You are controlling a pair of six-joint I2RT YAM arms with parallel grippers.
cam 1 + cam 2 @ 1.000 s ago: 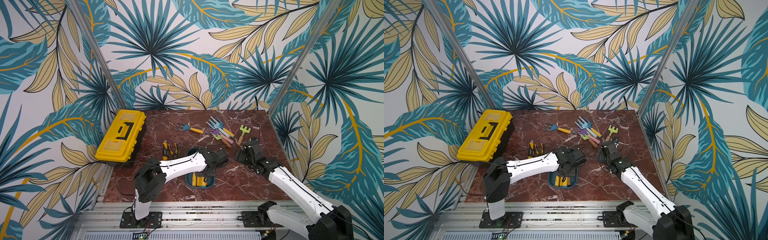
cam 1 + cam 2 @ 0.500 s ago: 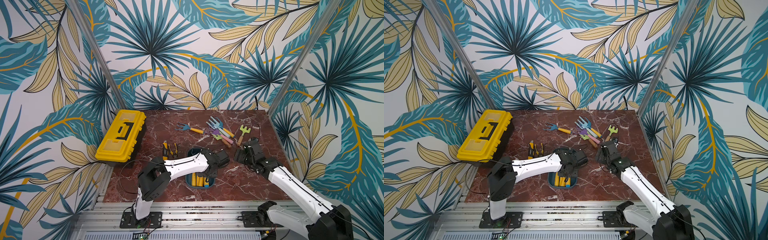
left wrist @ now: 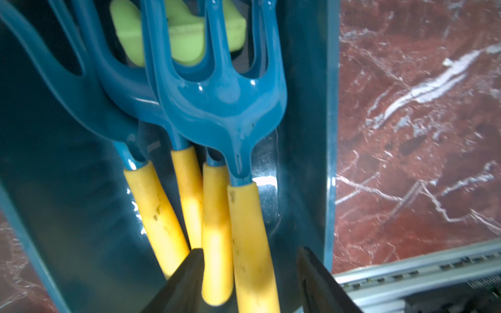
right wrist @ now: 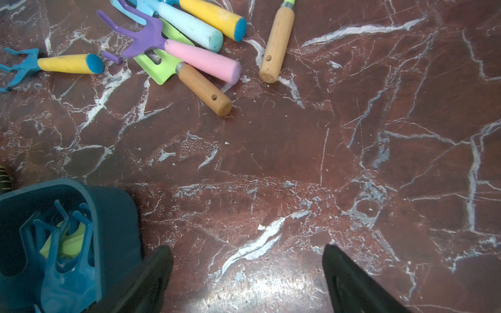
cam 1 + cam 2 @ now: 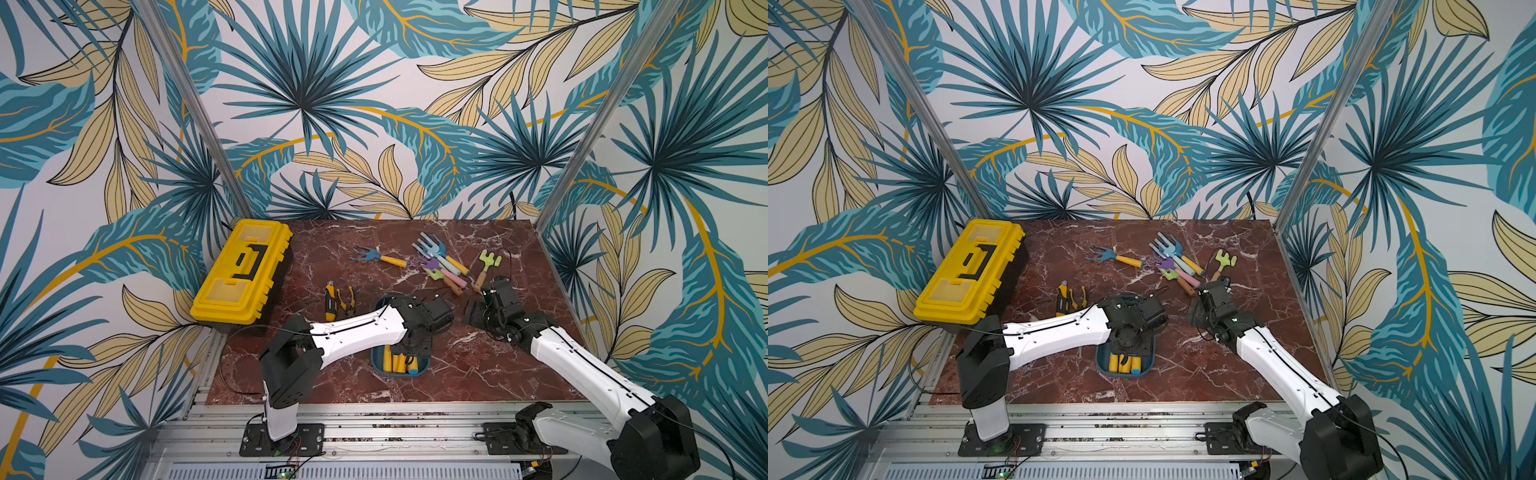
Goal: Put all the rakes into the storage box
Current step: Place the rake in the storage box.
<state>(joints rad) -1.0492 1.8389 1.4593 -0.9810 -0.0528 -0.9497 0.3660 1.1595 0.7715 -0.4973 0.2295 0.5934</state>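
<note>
While rake [image 3: 225, 108] rests in storage box [image 3: 303, 108], left hand [image 3: 250, 249], right hand [image 4: 247, 248] spread, empty.

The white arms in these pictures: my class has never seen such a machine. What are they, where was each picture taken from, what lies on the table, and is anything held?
They are two robot arms, each ending in a two-fingered gripper. Both top views look down on the whole table; each wrist view looks out past one gripper's fingers. The left gripper hangs open over the teal storage box, where blue rakes with yellow handles lie. The right gripper is open above bare table. Around lie loose rakes, a yellow toolbox and pliers. Nothing is held.
</note>
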